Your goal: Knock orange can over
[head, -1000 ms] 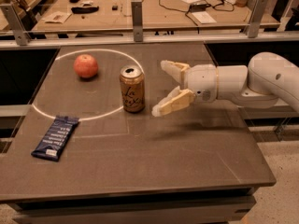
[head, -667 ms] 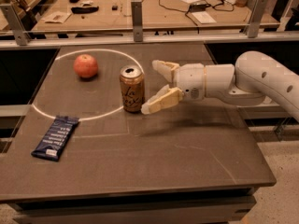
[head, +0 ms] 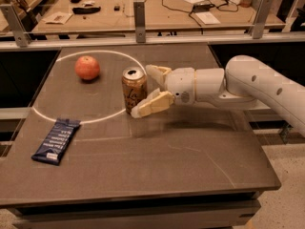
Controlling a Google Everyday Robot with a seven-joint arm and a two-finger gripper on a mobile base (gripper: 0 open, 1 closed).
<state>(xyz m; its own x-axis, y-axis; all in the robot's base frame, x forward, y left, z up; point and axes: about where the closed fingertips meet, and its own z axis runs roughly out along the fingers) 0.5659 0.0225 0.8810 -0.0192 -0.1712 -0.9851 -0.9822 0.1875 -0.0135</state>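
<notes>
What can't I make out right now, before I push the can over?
- Camera view: the open pincer sits beside the orange can. Its near finger covers part of the can's base, so contact there cannot be told.
- Camera view: the arm is cut off by the right edge, so the mobile base is out of view.

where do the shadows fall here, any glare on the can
Camera view: warm, dim overhead light; the arm and the open tool, just right of the orange can, throw a soft shadow on the table in front of them; the apple shades a small patch beneath itself; the can's silver top glints faintly.
</notes>
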